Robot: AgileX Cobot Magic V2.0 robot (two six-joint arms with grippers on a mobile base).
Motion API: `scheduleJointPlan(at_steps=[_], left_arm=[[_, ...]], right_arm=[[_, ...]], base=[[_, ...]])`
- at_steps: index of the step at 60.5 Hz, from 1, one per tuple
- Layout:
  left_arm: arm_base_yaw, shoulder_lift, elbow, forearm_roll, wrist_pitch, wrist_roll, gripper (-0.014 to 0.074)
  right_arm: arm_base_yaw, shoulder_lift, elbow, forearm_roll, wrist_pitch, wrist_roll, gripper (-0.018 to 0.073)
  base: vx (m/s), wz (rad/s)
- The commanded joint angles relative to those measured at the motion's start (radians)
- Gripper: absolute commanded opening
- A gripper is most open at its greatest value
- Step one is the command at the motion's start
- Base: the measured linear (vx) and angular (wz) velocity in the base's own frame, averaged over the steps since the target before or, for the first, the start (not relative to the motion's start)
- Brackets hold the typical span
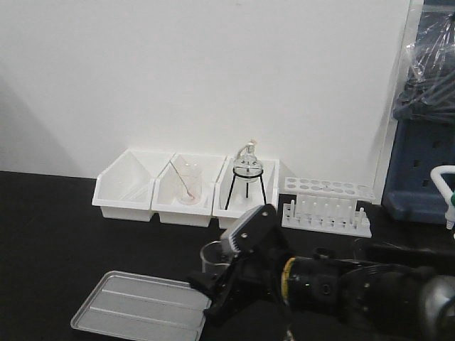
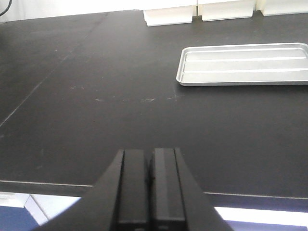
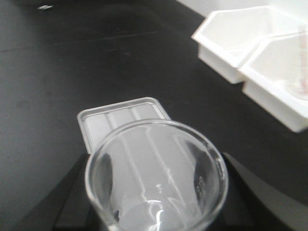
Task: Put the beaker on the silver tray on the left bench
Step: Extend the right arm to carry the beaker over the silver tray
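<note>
- Fingers (image 3: pixel 72 197) of the right gripper (image 3: pixel 154 207) stand one on each side of the beaker (image 3: pixel 155 175) and press against its glass wall, so this gripper is clamped on it.
- In the right wrist view, the beaker's flared rim fills the lower part of the frame. The silver tray (image 3: pixel 120 118) shows behind and through the clear glass.
- In the front view, the right gripper (image 1: pixel 213 280) and the beaker (image 1: pixel 211 254) are just beside the far right corner of the silver tray (image 1: pixel 138 309). Whether the beaker's base touches the surface (image 1: pixel 43 234) cannot be told.
- The silver tray lies flat on the matte black surface, near and to the left of the right arm, and its lengthwise ridges are visible.
- Fingers (image 2: pixel 134 178) of the left gripper (image 2: pixel 149 166) are pressed together with nothing between them. They sit low at the near edge of the surface (image 2: pixel 96 96), well apart from the silver tray (image 2: pixel 243 65), which lies far and to the right in that view.
- Three white bins (image 1: pixel 124 186) stand in a row against the far wall.
- The middle bin holds a clear beaker with a rod (image 1: pixel 187 186), and the right bin holds a round flask on a black tripod (image 1: pixel 247 170).
- A white test-tube rack (image 1: pixel 325 206) stands just right of the bins.
</note>
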Motion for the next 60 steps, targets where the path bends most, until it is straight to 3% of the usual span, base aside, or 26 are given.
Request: scheduleJointPlan(at_steps=[1, 25, 60], left_arm=[[-0.005, -0.007, 0.02, -0.003, -0.081, -0.002, 0.0001], [-0.005, -0.007, 0.02, -0.003, -0.081, -0.002, 0.0001], [-0.005, -0.007, 0.02, -0.003, -0.081, -0.002, 0.0001]], right_arm=[[0.028, 0.017, -0.098, 0.052, -0.02, -0.016, -0.0011], [0.094, 0.228, -0.282, 0.076, -0.02, -0.019, -0.0011], [0.105, 0.372, -0.294, 0.081, -0.064, -0.084, -0.0011]], base=[[0.0, 0.0], [0.0, 0.0], [0.02, -0.07]])
